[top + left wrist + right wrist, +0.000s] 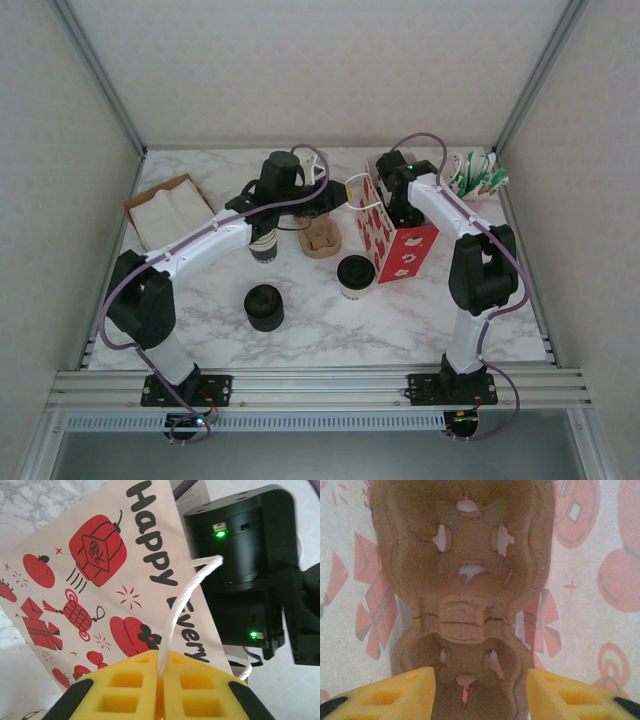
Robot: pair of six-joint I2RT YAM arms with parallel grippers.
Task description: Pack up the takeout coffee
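- We judge the bag-loading step to be in hand: the red-and-white paper bag (405, 248) stands upright on the marble worktop (330, 335), with both arms at its mouth.
- The left fingers (125, 690) are pressed together, pinching the bag's white rope handle (181, 607), which seems to steady the bag and hold its top open.
- The right fingers (395, 695) are down inside the bag and spread. A brown pulp cup carrier (470, 580) lies between and beyond their tips, against the printed wall. We cannot tell whether either finger touches it.
- The takeout coffee (354, 276), a small cream cup with a black lid, stands upright on the worktop just beside the bag's near left corner. It is not yet packed.
- A squat black stack of lids (264, 306) sits further left, well apart from the cup.
- Next, we think, the right arm needs to lift clear of the bag and take the cup by its wall below the lid. It should then lower the cup upright into a well of the carrier while the left pinch keeps the mouth open.
- A tilted cup or a snagged bag rim would be the likely trouble.
- Writing: the bag reads "Happy" and, below it, "Every", in black letters; the rest is cut off. Red prints of lanterns, tangerines and a gift box surround the words. One lantern bears a character that we cannot read with certainty.
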